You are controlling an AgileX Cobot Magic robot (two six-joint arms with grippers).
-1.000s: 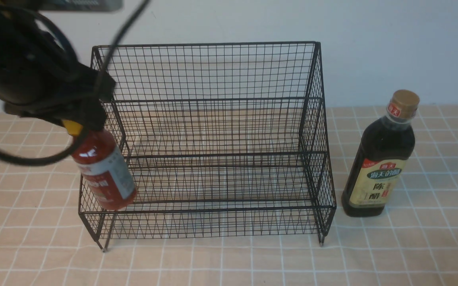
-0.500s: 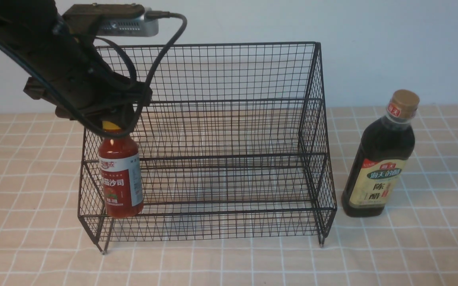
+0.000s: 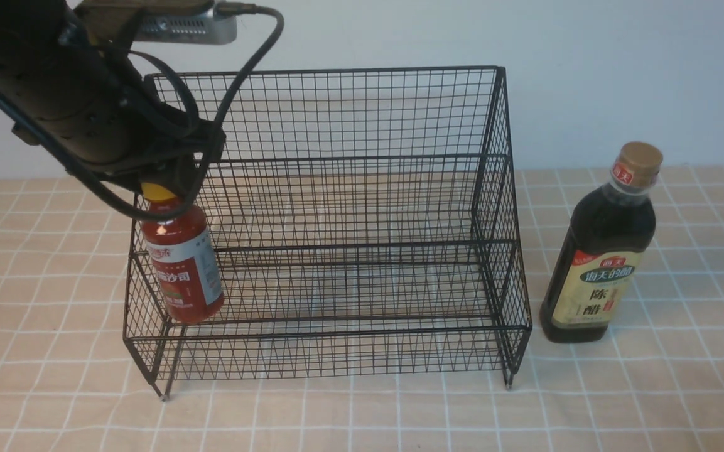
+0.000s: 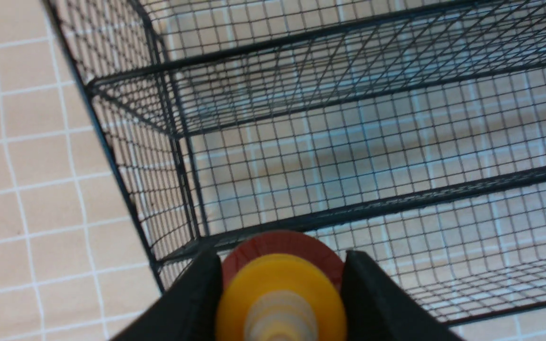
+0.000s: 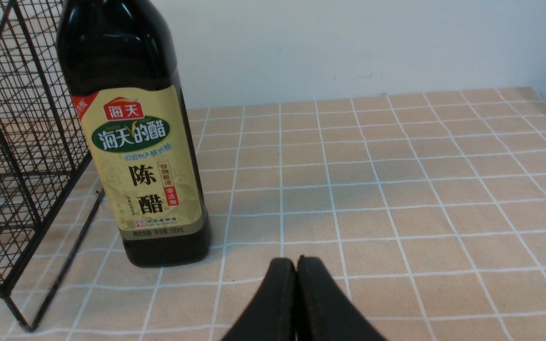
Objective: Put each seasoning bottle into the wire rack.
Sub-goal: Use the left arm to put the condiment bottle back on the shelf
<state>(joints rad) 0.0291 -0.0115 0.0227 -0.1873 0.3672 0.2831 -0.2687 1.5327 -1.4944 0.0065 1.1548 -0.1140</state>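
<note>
The left hand (image 3: 161,182), upper left of the frame, pinches the yellow cap of the red-sauce bottle (image 3: 183,270) — it hangs a bit tilted in the left end of the wire rack (image 3: 336,69), low over the front shelf. Next job, I think: set it down straight, then let go. The right hand (image 5: 296,289) is shut and empty — the vinegar bottle (image 3: 600,251) stands on the desk (image 3: 650,389) at the right.
</note>
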